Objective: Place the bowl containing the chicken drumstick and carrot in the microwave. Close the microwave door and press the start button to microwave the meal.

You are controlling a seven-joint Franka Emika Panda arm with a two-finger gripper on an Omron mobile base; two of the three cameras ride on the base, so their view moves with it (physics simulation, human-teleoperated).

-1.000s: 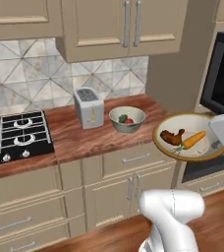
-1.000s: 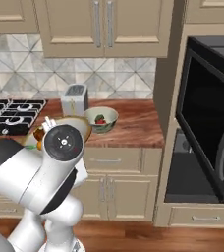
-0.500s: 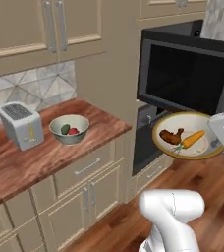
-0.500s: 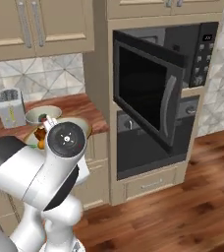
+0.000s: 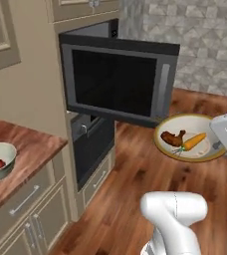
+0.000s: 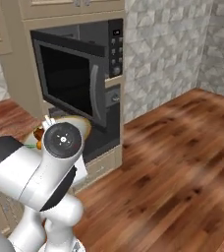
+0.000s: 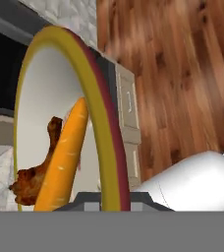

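Swinging round with the base, both base views have left the counter and toaster of a second ago and now face the microwave (image 5: 116, 79) in its tall cabinet; the things themselves have not been shifted, the cameras have. Only the bowl (image 5: 191, 138) has travelled, carried along on the arm.

That bowl hangs in the air over the wooden floor (image 5: 135, 189), level, with the chicken drumstick (image 5: 172, 138) and the carrot (image 5: 193, 141) lying side by side in it. In the hand view the bowl's golden rim (image 7: 101, 123) runs down into the gripper (image 7: 110, 198), whose jaws are closed on that rim at the bowl's near edge.

The microwave door (image 5: 119, 81) stands swung out towards the robot, its bar handle (image 5: 164, 88) at the free end. In the left base view the bowl sits just beyond that free end and lower than the door's bottom edge. So the cavity lies up and behind the door panel from the bowl, and the door is between them. My judgement is that the bowl must rise and pass round the door's free edge before it can go in; a tilt on the way risks the food sliding, since the carrot's long axis points toward the rim
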